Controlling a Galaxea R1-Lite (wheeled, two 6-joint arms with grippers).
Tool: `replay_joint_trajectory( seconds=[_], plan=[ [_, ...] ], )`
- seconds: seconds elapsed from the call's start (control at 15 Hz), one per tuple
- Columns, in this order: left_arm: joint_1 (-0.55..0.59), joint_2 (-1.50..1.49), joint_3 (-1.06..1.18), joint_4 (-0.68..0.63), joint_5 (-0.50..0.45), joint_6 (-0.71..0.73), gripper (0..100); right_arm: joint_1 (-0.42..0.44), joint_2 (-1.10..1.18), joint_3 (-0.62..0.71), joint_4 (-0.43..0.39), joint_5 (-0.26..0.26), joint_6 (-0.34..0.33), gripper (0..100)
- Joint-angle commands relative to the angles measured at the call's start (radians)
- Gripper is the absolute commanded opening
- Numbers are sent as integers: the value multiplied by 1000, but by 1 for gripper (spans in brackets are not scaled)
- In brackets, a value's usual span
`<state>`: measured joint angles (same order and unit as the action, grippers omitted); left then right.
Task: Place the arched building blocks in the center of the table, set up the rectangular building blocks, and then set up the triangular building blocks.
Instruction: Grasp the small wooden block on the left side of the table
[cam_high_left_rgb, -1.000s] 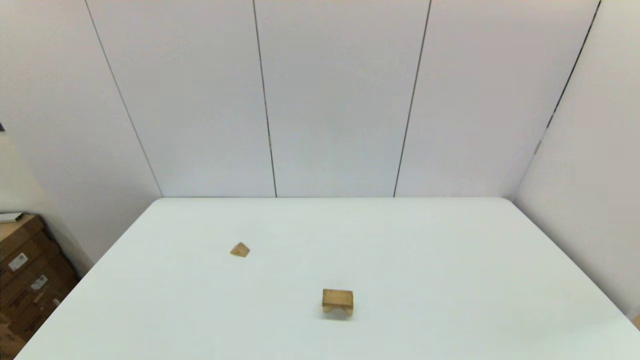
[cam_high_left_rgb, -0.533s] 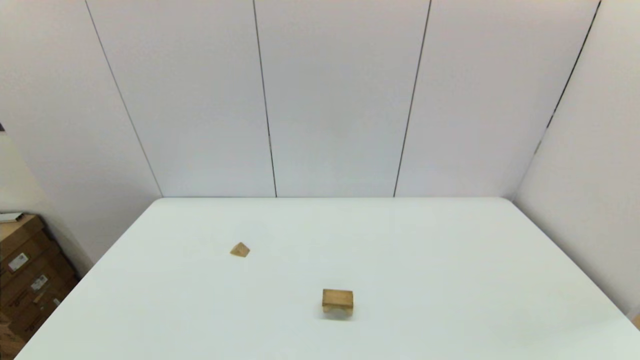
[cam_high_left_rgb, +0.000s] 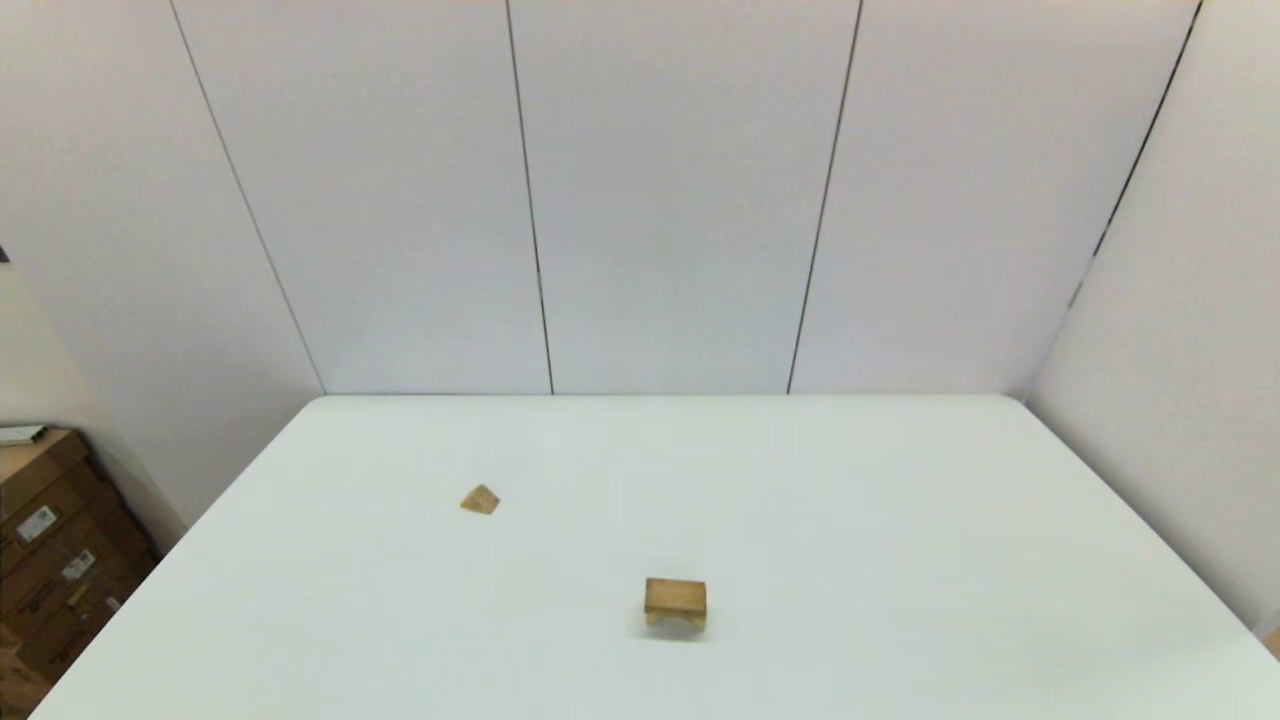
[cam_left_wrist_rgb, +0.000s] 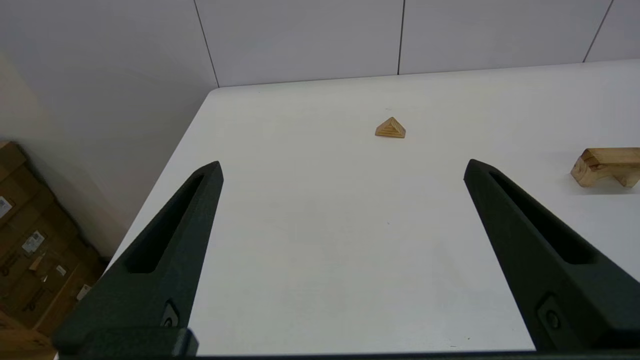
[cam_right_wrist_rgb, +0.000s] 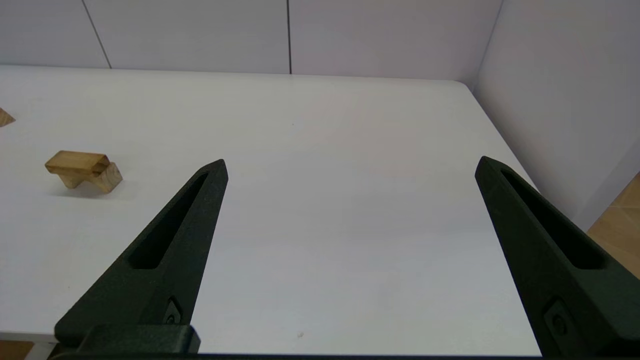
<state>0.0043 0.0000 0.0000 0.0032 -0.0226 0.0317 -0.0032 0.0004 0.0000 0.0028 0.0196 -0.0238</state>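
On the white table (cam_high_left_rgb: 850, 500), a little nearer than its middle, stands the arched block (cam_high_left_rgb: 657, 617), notch down. The darker rectangular slab (cam_high_left_rgb: 675, 596) lies flat on top of it. This pair also shows in the right wrist view as slab (cam_right_wrist_rgb: 76, 162) over arch (cam_right_wrist_rgb: 109, 178). The small triangular block (cam_high_left_rgb: 480, 499) rests peak up, farther back and to the left, apart from the pair. My left gripper (cam_left_wrist_rgb: 343, 164) and right gripper (cam_right_wrist_rgb: 351, 161) hover open and empty over the table's near edge, out of the head view.
Stacked cardboard boxes (cam_high_left_rgb: 50, 560) stand on the floor beside the table's left edge. White panelled walls close off the far side and the right side of the table.
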Motion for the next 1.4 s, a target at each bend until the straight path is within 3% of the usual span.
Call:
replay_joint_trajectory(
  seconds=[0.07,0.87,1.2,1.4],
  plan=[
    [0,0,0,0,0,1,100,0,0,0,0,0,-1,100],
    [0,0,-23,4,6,7,100,0,0,0,0,0,-1,100],
    [-1,49,-227,196,-34,13,100,0,0,0,0,0,-1,100],
    [-21,222,-348,202,-42,16,100,0,0,0,0,0,-1,100]
  ],
)
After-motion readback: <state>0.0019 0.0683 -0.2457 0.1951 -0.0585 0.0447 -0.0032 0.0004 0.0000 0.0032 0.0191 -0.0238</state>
